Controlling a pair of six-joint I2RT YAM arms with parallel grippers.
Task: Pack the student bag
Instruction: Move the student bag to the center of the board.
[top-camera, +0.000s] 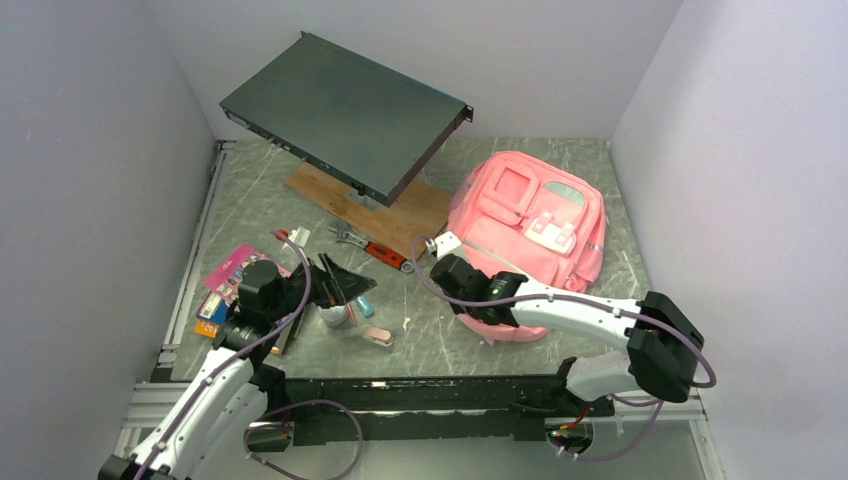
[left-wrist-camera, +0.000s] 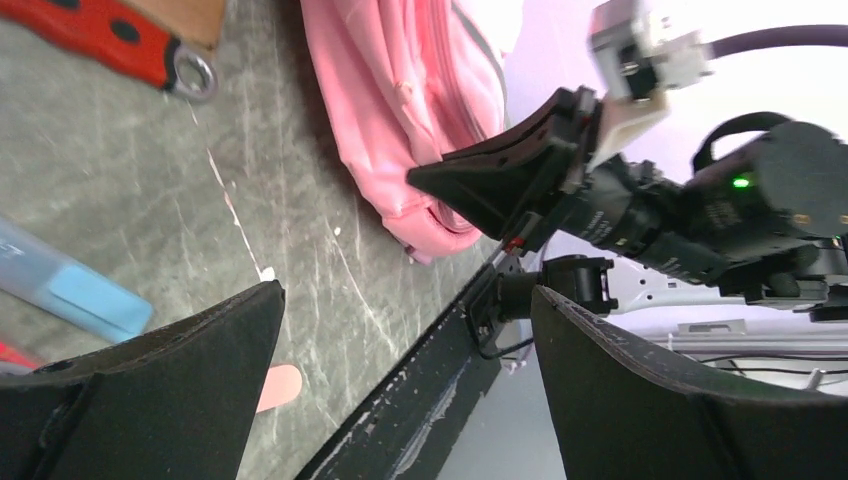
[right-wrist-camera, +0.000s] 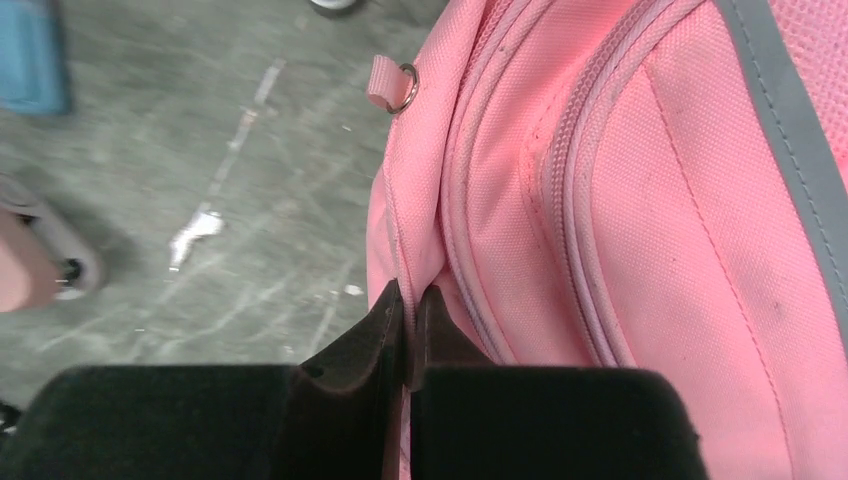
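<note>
Fingers (right-wrist-camera: 365, 345) of right gripper (right-wrist-camera: 410, 300) pinching student bag (right-wrist-camera: 650, 250) edge, pinched fabric visible

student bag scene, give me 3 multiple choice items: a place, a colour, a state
1. Where on the table does the student bag lie? A left side B right side C off the edge
2. Its main colour? A blue B pink C green
3. The left end effector is: A wide open B shut on the bag C shut on a pencil
Key: 1 B, it lies right of the table's middle; 2 B, mostly pink fabric; 3 A, bare table shows between its fingers.
</note>
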